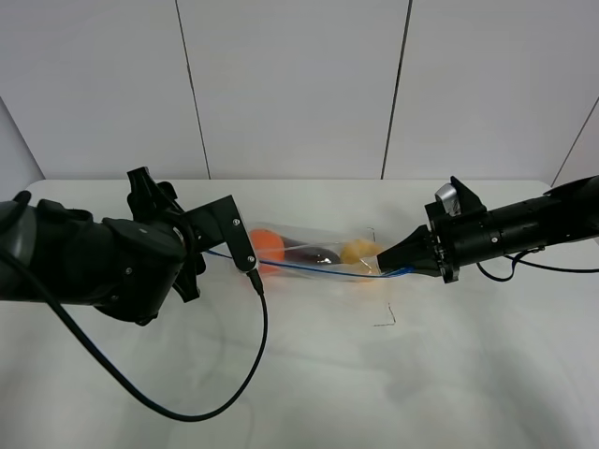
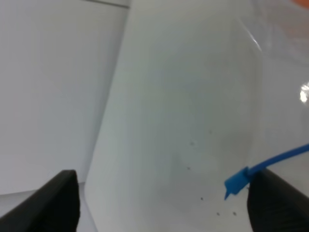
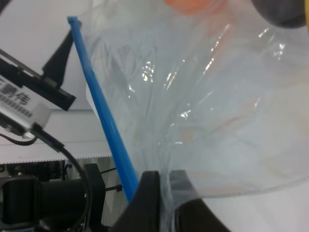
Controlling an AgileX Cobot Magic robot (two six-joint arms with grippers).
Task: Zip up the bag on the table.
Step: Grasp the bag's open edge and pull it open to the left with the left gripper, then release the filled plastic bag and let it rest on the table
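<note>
Running left-right across mid-frame, the bag [image 1: 314, 253] is pinched by the right gripper [image 1: 386, 268]; the left gripper [image 1: 249, 263] (jaws spread) flanks its left end.

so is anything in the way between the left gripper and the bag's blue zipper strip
Nothing visible. The left gripper stands open, and the end of the zipper strip lies right beside one of its jaws. The right gripper is shut on the other end of the bag.
</note>
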